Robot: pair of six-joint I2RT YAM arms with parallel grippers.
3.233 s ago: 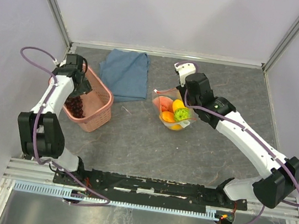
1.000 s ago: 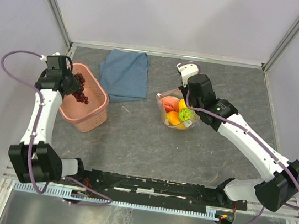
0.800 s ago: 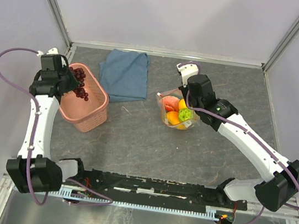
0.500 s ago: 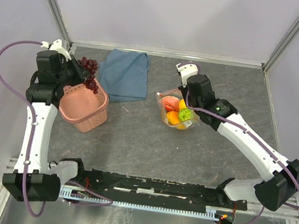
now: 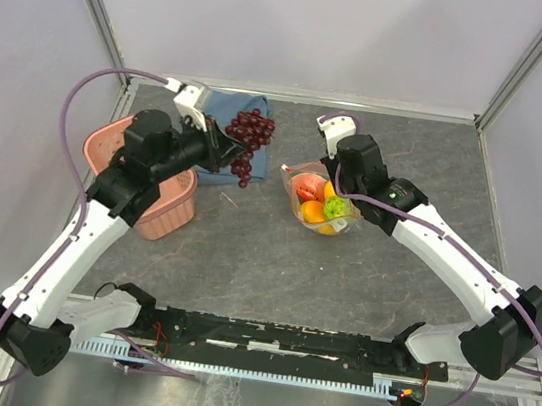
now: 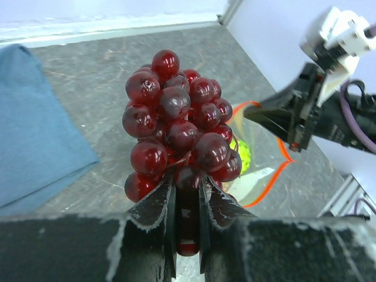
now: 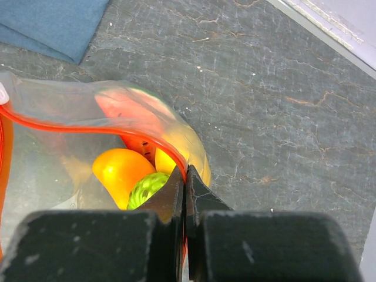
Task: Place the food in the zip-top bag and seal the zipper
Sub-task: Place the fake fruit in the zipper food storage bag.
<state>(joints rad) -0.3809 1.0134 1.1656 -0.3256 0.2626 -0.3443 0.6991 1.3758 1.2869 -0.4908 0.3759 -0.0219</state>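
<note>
A dark red grape bunch hangs in the air over the blue cloth, left of the bag, with my left gripper shut on its lower stem. In the left wrist view the grape bunch fills the middle, and the left gripper pinches it from both sides. The clear zip-top bag stands open on the table and holds an orange fruit, a green bumpy ball and a red piece. My right gripper is shut on the orange-red zipper at the bag's rim.
The pink basket stands at the left, partly under my left arm. The folded blue cloth lies behind it toward the back wall. Enclosure walls close in the left, right and back sides.
My left arm has lifted the grape bunch out of the pink basket and swung it right, over the blue cloth toward the bag. The right gripper has kept its hold on the bag's rim.
</note>
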